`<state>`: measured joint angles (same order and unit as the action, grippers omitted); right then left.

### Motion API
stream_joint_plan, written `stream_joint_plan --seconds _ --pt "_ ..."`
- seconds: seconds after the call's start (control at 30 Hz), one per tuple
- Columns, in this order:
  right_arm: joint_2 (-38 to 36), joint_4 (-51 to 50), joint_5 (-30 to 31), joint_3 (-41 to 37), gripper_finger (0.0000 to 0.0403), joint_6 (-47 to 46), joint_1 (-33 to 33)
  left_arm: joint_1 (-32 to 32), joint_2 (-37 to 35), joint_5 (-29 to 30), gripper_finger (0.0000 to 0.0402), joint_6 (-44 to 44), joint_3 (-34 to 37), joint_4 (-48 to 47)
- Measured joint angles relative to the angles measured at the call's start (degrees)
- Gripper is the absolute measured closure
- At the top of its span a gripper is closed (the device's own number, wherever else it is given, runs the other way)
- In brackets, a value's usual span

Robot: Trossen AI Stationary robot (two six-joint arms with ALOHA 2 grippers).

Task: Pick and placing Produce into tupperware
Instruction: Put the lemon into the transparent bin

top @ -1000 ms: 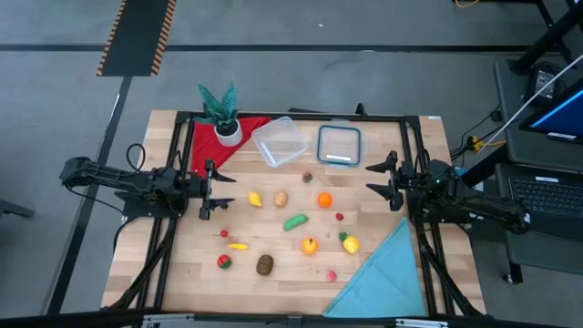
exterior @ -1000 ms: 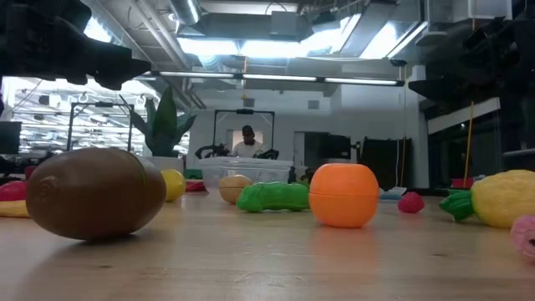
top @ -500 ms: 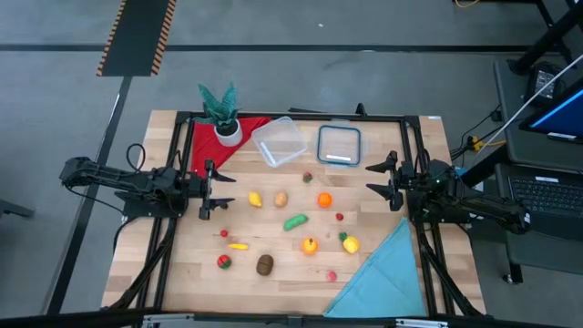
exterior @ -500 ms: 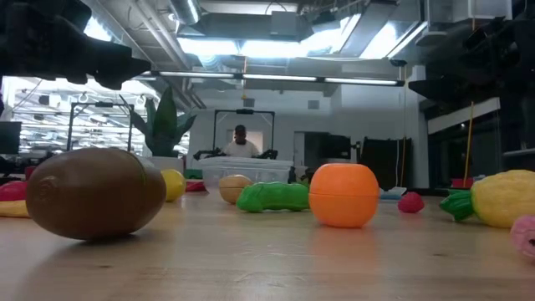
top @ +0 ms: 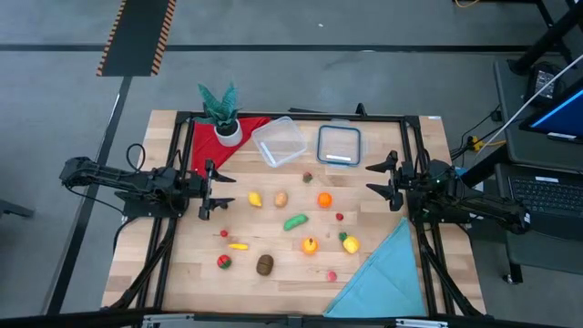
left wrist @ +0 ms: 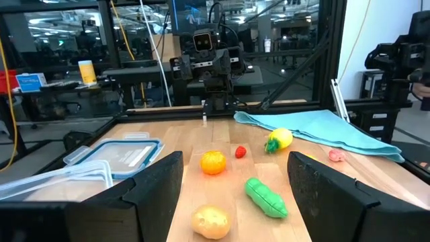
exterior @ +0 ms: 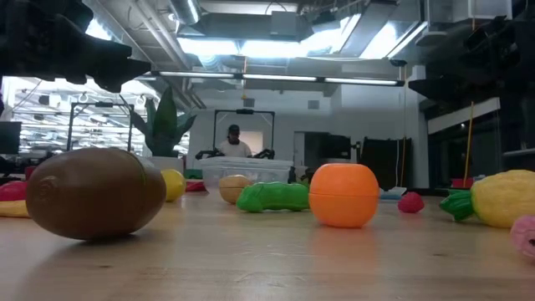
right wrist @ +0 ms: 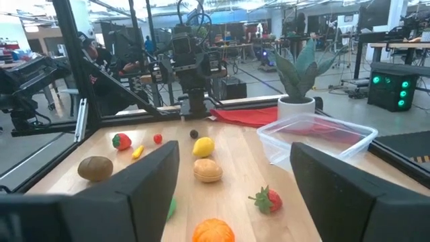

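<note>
Both arms are just sitting at the bench [top: 182,273] edges, left end effector [top: 206,189] and right end effector [top: 390,181] gaping, gripping nothing. Produce [top: 295,221] is lying scattered mid-bench, tupperware [top: 279,141] sitting empty beside the potted plant [top: 221,114].

orange [left wrist: 213,162], green pod [left wrist: 266,197] (nearer), blue cloth [left wrist: 316,127]

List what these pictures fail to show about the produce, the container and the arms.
- Clear squarish plastic container, low view: partly hidden behind the tan potato and green pea pod; contents unreadable.
- Small dark fruit, high view: too small to identify.
- Pink fruit, low view: cut off by the picture's edge.
- Left end effector, right end effector: open, holding nothing.
</note>
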<state>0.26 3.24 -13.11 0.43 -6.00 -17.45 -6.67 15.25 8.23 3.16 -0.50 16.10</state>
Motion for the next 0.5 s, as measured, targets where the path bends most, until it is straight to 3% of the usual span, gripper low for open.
stream_joint_plan --seconds 0.5 --pt "0.0 -0.1 4.5 0.0 0.0116 -2.7 0.0 0.0 0.0 7.9 0.0140 -5.8 0.0 0.2"
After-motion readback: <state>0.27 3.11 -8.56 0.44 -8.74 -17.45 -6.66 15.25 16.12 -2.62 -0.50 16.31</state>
